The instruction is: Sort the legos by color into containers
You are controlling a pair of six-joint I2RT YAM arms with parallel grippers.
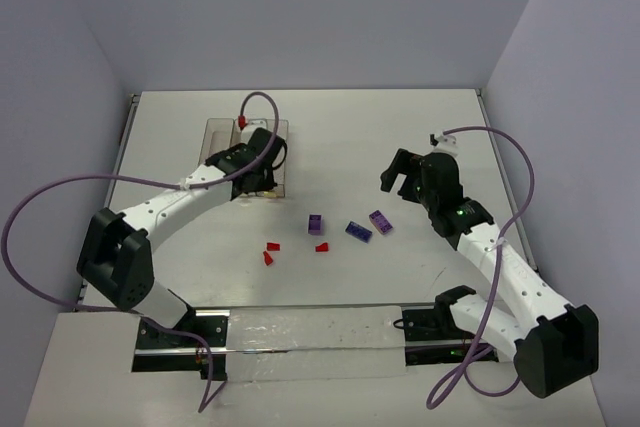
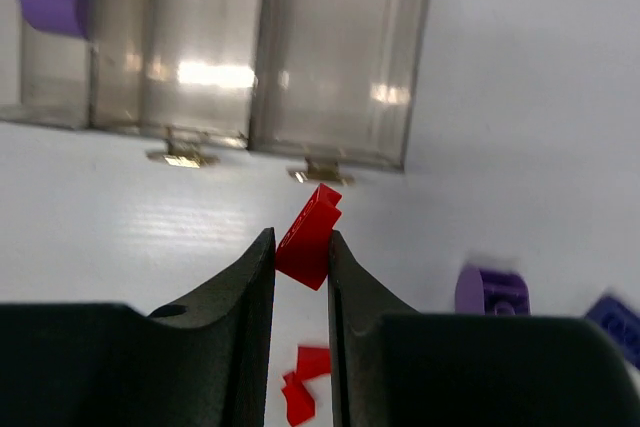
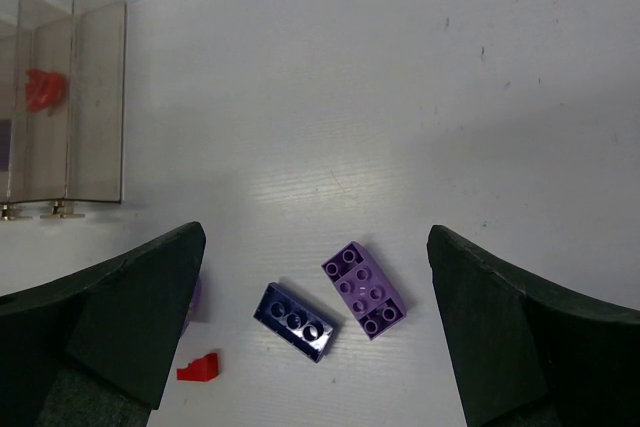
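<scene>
The left gripper [image 2: 300, 243] pinches a red lego [image 2: 316, 219] tight between its fingers, just in front of the near end of the containers [image 2: 340, 67]. The right gripper [image 3: 315, 239] is wide open and holds nothing. A light purple lego [image 3: 365, 289] and a dark blue lego [image 3: 295, 320] lie side by side, apart from the containers. A red bit [image 3: 44, 89] seems to sit inside one container.
</scene>
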